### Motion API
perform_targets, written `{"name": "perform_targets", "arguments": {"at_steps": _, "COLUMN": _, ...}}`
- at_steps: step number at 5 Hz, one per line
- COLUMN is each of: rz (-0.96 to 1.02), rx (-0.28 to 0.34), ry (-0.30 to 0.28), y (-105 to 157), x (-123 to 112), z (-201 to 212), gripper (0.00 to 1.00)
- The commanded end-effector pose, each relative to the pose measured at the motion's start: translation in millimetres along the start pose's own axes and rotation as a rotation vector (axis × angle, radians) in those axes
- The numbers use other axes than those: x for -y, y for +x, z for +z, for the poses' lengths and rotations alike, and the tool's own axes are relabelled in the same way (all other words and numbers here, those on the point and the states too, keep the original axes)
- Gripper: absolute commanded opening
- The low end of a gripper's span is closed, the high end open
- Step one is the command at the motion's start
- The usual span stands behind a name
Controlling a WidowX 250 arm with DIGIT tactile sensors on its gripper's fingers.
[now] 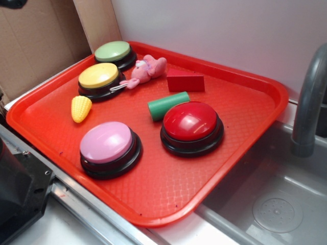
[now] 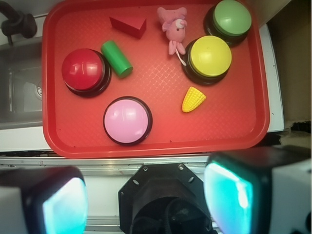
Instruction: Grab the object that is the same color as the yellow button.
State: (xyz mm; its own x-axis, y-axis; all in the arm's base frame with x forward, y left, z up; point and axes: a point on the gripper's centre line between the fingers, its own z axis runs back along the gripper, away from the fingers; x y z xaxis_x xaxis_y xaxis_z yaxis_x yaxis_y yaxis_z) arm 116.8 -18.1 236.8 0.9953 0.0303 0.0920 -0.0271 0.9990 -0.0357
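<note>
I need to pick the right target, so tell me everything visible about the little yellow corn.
The toy corn cob is small, yellow and glossy like plastic, stubby and tapered with ridged kernel rows. It lies on its side on the red tray, near the yellow button, touching nothing else.

A red tray [image 2: 53, 141] with a raised rim and a diamond-textured floor carries everything; it sits on a pale desk [image 2: 19, 141] beside a metal sink [image 1: 286, 204]. Taking the wrist view as a clock face centred on the tray, the pink button [image 2: 127, 120] sits at 7 o'clock, the red button [image 2: 84, 70] at 9, with the green cylinder [image 2: 117, 58] lying just beside it. The red wedge [image 2: 129, 25] lies at 11, the pink plush toy [image 2: 174, 27] at 12, the green button [image 2: 231, 19] at 1, the yellow button [image 2: 209, 57] at 2, and the corn cob [image 2: 193, 99] at 4.
</note>
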Motion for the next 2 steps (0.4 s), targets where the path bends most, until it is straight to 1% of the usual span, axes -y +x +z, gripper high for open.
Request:
{"name": "perform_targets", "arguments": {"at_steps": 1, "rz": 0.000, "rx": 0.000, "ry": 0.000, "y": 0.0, "x": 0.0, "z": 0.0, "gripper": 1.00}}
{"name": "perform_targets", "arguments": {"at_steps": 2, "rz": 0.252, "rx": 0.020, "ry": -0.022, "y": 12.3, "x": -11.9, "z": -20.9, "gripper": 1.00}}
